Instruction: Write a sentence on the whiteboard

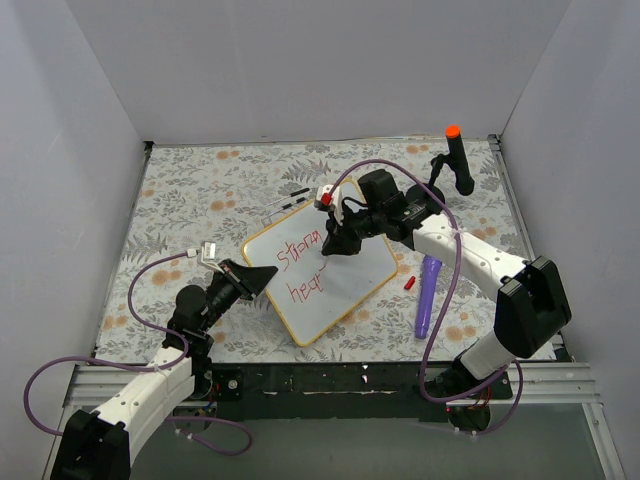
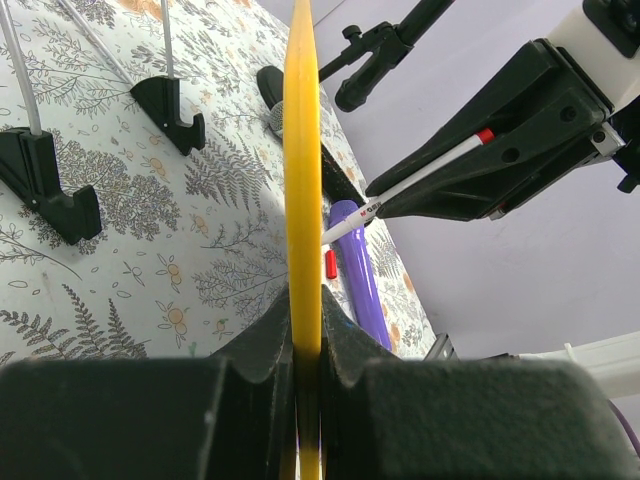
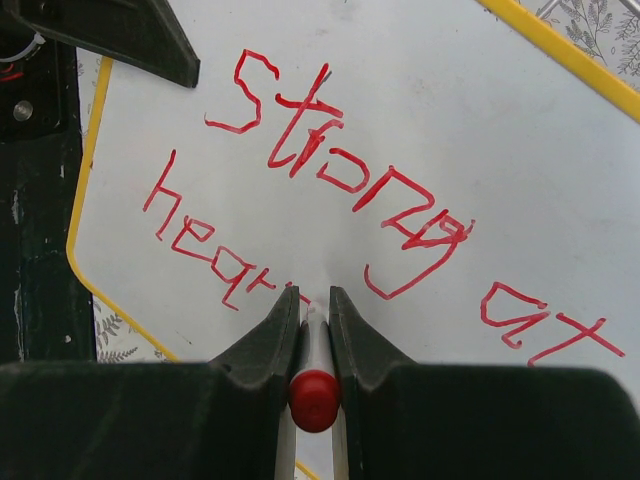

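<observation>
One whiteboard (image 1: 350, 290) sits at centre, with two lines of red writing: top line (image 3: 350, 170), bottom line (image 3: 205, 245). One marker (image 2: 420, 180). One red cap (image 1: 409, 283) and one purple tube (image 1: 427, 295) lie right of centre. One orange-tipped black post (image 1: 458, 158) stands upper right. Two black clips (image 2: 170, 105) are upper left. Two arms: left arm (image 1: 150, 385), right arm (image 1: 480, 255).

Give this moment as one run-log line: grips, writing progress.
left gripper: shut on edge of yellow-framed white whiteboard | right gripper: shut on red-ended white marker | red sentence: "Strong at" written, second line begun
</observation>
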Motion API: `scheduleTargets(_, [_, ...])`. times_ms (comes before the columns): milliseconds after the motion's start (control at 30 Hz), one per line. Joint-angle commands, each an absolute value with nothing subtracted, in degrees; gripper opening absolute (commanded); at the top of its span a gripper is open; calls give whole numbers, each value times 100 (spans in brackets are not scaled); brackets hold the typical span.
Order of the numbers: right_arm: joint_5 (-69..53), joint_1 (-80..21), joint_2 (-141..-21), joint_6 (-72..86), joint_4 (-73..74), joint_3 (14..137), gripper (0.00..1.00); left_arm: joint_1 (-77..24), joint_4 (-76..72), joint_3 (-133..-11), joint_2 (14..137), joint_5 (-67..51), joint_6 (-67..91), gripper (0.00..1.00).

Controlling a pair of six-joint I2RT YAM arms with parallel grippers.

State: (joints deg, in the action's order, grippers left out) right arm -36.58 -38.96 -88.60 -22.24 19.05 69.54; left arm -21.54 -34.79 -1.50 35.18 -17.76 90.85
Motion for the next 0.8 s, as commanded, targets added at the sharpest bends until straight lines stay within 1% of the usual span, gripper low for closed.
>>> scheduleTargets(0, [-3848,-3867,-8798,-2303,1696,7031,1,-2171,-4403,-114,3393,-1898,9176,0])
scheduleTargets(133, [-4034,-3867,-8728,-2277,1653,7058,1,-2171,-4421,-106,3419,-1907,9185,0])
scheduleTargets(600, [-3955,-3858,-8868,-2074,1477,7198,1,-2171,-4456,-106,3463,-1916,9193,0])
scheduleTargets(767, [-4008,-3867,-8868,-2118,1494,7049,1,-2171,-4430,-114,3437,-1907,9185,0])
